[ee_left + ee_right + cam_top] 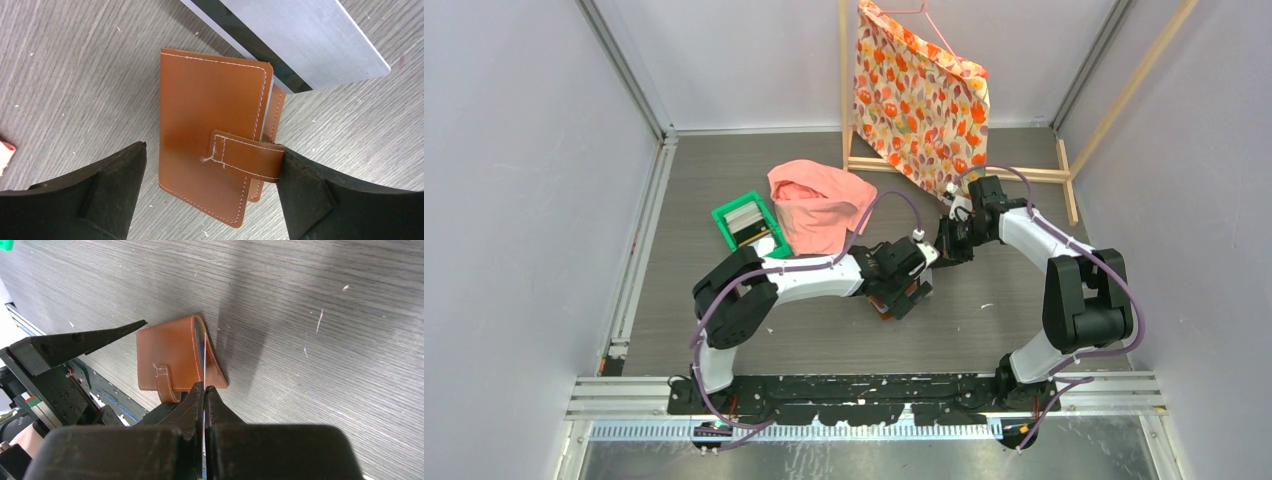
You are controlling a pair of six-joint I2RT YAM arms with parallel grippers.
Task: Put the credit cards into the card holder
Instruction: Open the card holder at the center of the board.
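Near the centre of the table (984, 325) we see the card holder (210, 130) lying flat, cover up, its snap tab wrapped over one long stitched edge. The left gripper (212, 150) reaches in from 9 o'clock in the overhead view and stands spread wide astride the holder. One finger (100, 190) is apart from the plain edge with bare wood between, and the other appears to touch the fold of the tab. From 1 o'clock comes the right gripper (204, 387), pinched tight on a credit card (300, 35) held edge-on. We note that the card's leading edge meets the gap between the holder's two leaves, which gape in a narrow wedge. At 10 o'clock from the holder sits a green tray (722, 218), with a pink cloth (819, 205) just beside it at 11 o'clock, both apart from the grippers. Bare tabletop lies open at 3 and 6 o'clock of the holder.
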